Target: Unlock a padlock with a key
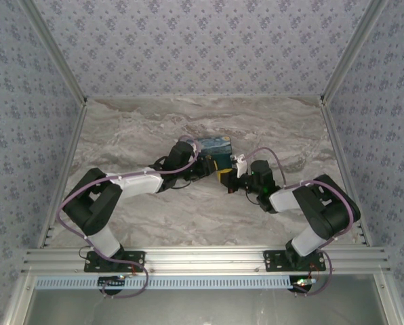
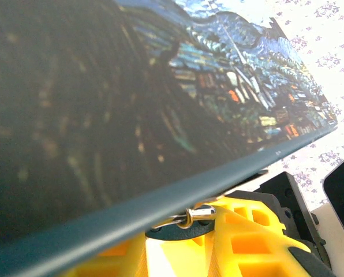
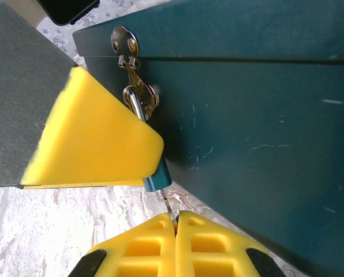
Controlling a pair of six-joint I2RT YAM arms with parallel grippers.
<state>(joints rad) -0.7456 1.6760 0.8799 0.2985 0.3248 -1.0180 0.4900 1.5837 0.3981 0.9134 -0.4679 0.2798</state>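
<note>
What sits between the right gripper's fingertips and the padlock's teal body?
Only the key: its thin blade runs from the pinched right gripper up to the bottom of the padlock. The right wrist view shows it.

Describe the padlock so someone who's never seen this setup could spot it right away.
Start at the dark teal box with the starry painted lid. On its side wall hangs a small metal hasp, and the padlock hooks through it. It is the tiny teal block under a silvery shackle, next to big yellow fingers, with a thin key below.
</note>
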